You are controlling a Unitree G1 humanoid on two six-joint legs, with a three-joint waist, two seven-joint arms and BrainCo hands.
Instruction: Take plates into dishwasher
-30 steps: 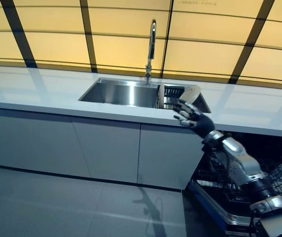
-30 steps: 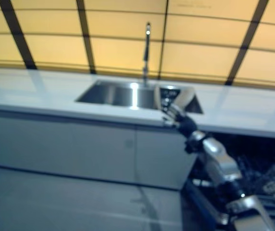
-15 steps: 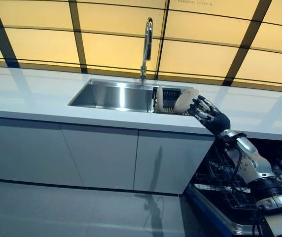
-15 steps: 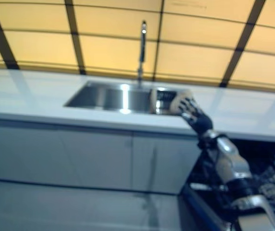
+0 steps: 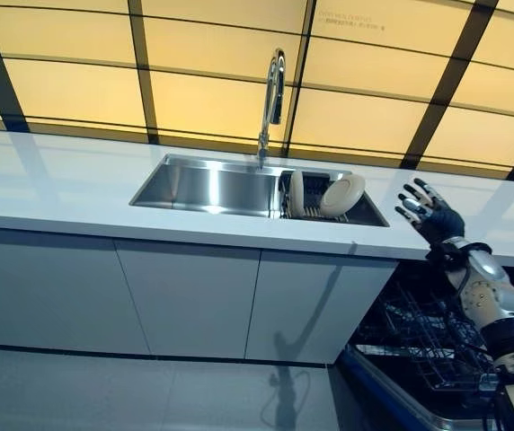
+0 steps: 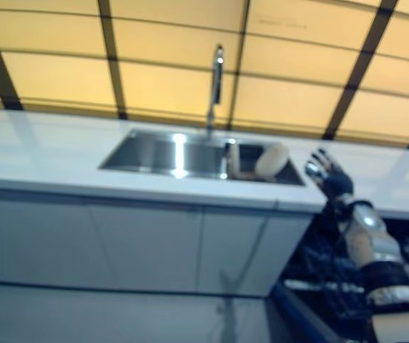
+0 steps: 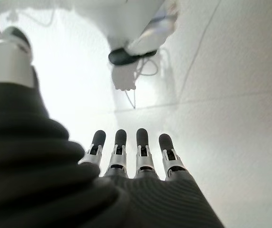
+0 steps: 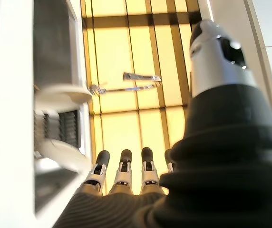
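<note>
Two cream plates stand in a dark rack (image 5: 315,208) at the right end of the steel sink (image 5: 212,184). One plate (image 5: 296,193) is upright; the other plate (image 5: 342,195) leans to its right. My right hand (image 5: 428,214) is open with its fingers spread, above the counter to the right of the sink and apart from the plates. Its wrist view shows its straight fingers (image 8: 121,173) and both plates (image 8: 62,93). My left hand (image 7: 136,156) shows only in its wrist view, open, with floor past it. The dishwasher (image 5: 419,332) stands open at the lower right.
A tall faucet (image 5: 275,90) rises behind the sink. The white countertop (image 5: 59,180) runs left and right over grey cabinet doors (image 5: 185,296). The dishwasher's lowered door (image 5: 392,395) juts out over the floor at the lower right.
My right hand has moved right, off the leaning plate, and now hangs open beside the sink. The plate stays in the rack. The camera has shifted slightly.
</note>
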